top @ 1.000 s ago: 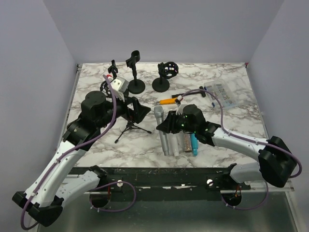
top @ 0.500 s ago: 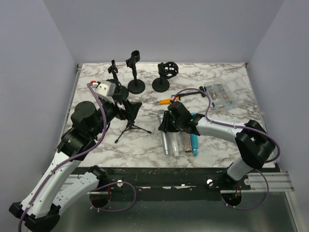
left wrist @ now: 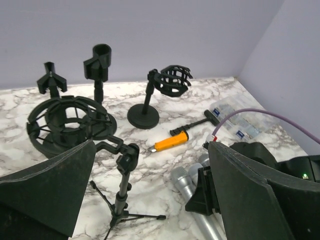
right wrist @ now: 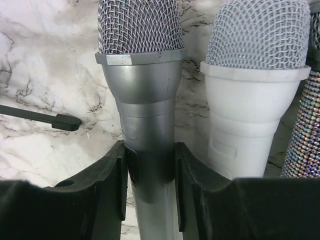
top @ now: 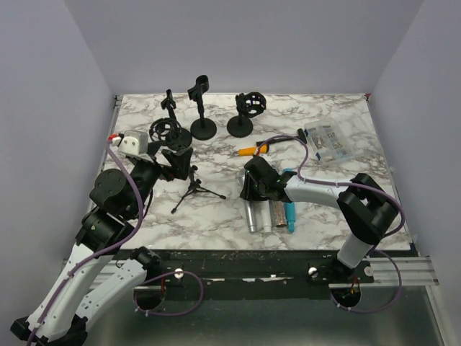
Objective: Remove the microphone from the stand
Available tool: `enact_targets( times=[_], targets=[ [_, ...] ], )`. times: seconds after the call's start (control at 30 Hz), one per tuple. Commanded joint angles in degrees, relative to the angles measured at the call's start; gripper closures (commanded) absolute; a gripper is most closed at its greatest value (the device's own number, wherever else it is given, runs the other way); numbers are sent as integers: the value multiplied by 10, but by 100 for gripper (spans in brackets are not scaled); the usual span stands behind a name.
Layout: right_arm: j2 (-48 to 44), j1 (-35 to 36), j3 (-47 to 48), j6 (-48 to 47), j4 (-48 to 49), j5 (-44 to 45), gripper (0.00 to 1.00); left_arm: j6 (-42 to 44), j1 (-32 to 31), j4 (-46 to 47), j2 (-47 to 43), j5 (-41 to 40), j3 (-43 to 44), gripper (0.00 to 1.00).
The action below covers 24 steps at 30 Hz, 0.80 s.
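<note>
**Figure.** Two-arm rig, seen from above and from each wrist.

The right gripper [top: 249,192] has its jaws drawn narrow on the barrel of the silver microphone [right wrist: 141,95]. One jaw presses each side just below the mesh head. The silver microphone lies along the marble worktop [top: 209,216], well apart from the tripod stand [left wrist: 121,190].

Just outside one of these jaws lies a white microphone [right wrist: 252,105], parallel to the held one. Beyond it is a glittered microphone [right wrist: 306,140].

The left gripper [left wrist: 150,150] has its jaws spread wide and holds nothing. The tripod stand is upright just ahead of these jaws, in line with the gap between them, and its ring-shaped shock mount is empty.

Farther ahead of the left jaws stand two round-based clip stands [left wrist: 98,62] and a round-based basket mount [left wrist: 171,82]. An orange-handled tool [left wrist: 170,143] lies flat on the worktop between the basket mount and the jaws.
</note>
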Motion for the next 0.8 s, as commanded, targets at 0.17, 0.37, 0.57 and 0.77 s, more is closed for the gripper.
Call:
enact_targets(
  times=[0.17,0.37,0.57,0.77],
  targets=[
    [0,6,1,-13,-3,36,58,8,2,35,-45,-109,-27,2],
    [-19,6,14,-33,-6,16,38,9,2,36,-43,-115,-29,2],
    [-40,6,38,-48,-27,11,27,8,2,36,-42,-117,-32,2],
    [-54,6,79,-47,-35,-13,26,7,1,40,-43,-119,-36,1]
  ],
)
